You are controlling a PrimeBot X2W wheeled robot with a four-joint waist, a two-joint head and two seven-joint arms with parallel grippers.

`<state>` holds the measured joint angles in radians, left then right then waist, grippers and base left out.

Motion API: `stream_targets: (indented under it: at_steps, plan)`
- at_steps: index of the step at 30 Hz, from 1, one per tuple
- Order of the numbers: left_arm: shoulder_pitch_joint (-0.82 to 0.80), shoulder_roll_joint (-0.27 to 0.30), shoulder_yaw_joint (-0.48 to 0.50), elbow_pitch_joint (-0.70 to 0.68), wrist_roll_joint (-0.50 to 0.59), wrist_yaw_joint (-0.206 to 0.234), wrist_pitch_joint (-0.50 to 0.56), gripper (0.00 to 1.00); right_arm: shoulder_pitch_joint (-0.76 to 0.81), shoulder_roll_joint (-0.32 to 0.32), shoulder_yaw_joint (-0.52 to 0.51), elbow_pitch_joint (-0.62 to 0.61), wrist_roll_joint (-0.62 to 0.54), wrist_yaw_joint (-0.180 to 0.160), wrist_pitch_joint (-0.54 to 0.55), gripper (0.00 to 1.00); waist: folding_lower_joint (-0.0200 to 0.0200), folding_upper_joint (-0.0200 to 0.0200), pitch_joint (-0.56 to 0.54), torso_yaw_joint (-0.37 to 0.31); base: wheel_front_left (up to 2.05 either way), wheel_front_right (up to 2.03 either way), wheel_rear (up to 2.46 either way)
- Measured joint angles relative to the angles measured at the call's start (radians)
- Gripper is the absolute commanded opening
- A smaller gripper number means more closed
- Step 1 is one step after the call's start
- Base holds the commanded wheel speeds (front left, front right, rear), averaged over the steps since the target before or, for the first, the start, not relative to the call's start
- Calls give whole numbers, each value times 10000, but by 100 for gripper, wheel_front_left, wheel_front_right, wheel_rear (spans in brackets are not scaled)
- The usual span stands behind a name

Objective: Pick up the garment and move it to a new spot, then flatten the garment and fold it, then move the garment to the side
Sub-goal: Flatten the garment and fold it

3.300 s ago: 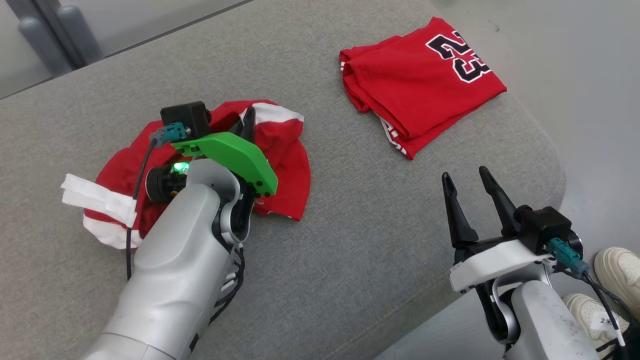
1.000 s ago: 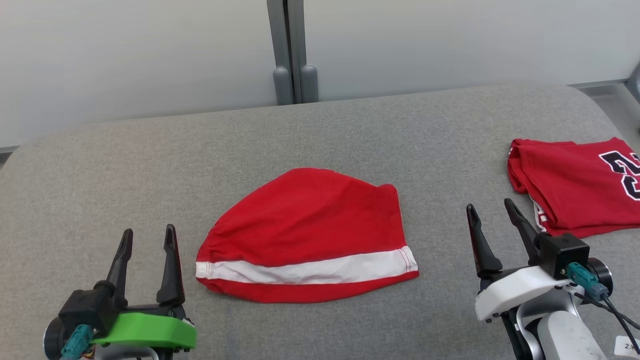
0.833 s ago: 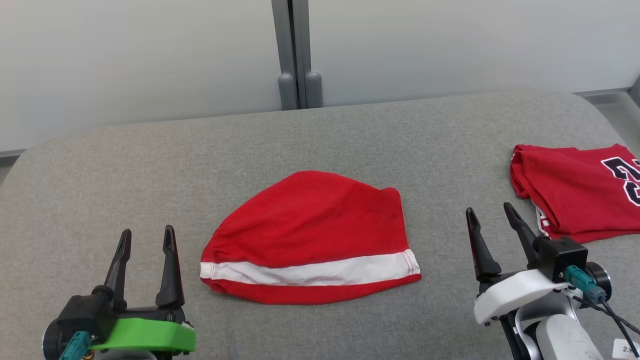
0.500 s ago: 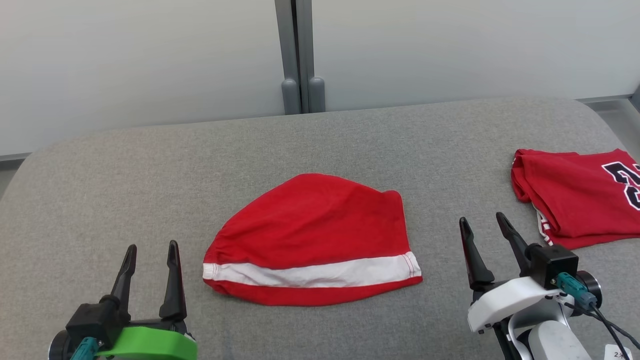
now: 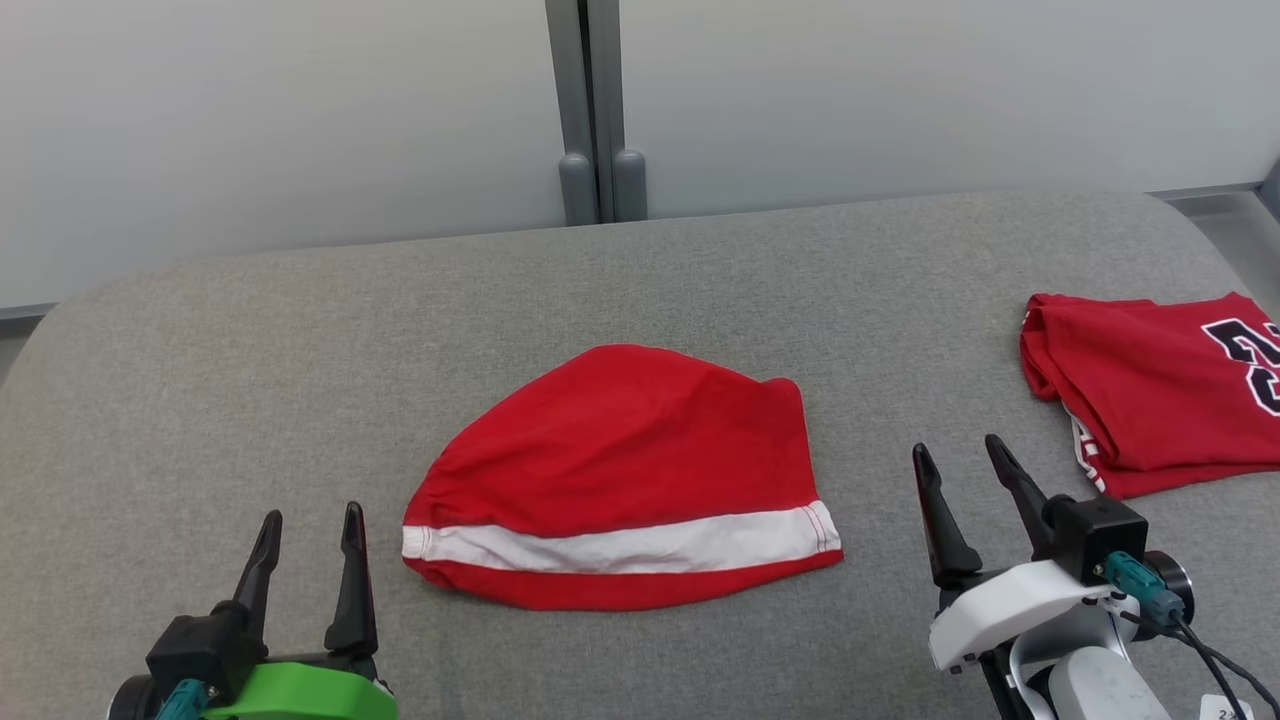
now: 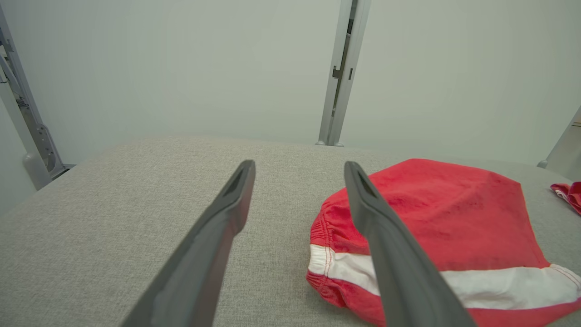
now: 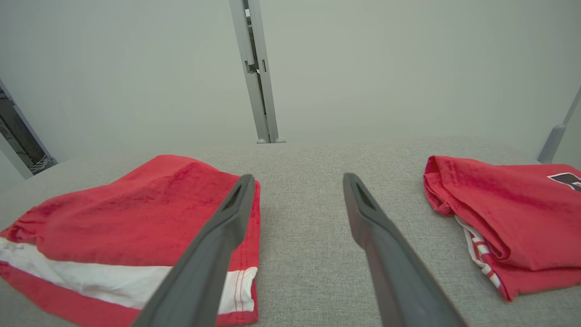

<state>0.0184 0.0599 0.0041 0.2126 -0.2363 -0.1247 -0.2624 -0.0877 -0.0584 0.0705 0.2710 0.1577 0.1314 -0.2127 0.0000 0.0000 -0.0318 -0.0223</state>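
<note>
The garment (image 5: 620,475) is red with a white stripe near its front edge, and it lies folded and flat in the middle of the grey cushion (image 5: 300,350). My left gripper (image 5: 311,518) stands open at the lower left, a short way left of the garment (image 6: 454,227) and touching nothing. At the lower right my right gripper (image 5: 960,450) is open too, just right of the garment's (image 7: 136,213) right edge. Both hold nothing.
A second red garment (image 5: 1150,385) with dark numerals lies folded at the cushion's right end, also in the right wrist view (image 7: 508,209). A pale wall with a grey vertical post (image 5: 588,110) runs behind the cushion. Bare cushion lies between the two garments.
Over three seconds ago the left gripper was down on the crumpled garment; now the garment lies flat and both grippers are drawn back. In the last second both grippers sank slightly toward the view's bottom.
</note>
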Motion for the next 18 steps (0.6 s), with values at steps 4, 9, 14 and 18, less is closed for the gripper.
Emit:
stream_targets:
  at_steps: [4,9,14,18]
  plan:
    - [-1,-19,6,79,17,-27,0,100,-15,4,-15,31,0,0,-2,100,0,0,39,8,0,0,0]
    - [-4,-36,-25,232,46,-29,0,100,-131,2,153,17,2,0,119,100,0,0,110,1,0,0,0]
    - [-157,117,-472,1626,102,-40,65,100,-430,0,627,10,280,0,1143,100,0,0,243,9,0,0,0]
    - [-946,374,-965,2694,-36,-40,539,100,-633,-21,1126,500,639,2,2807,100,0,0,418,37,0,0,0]
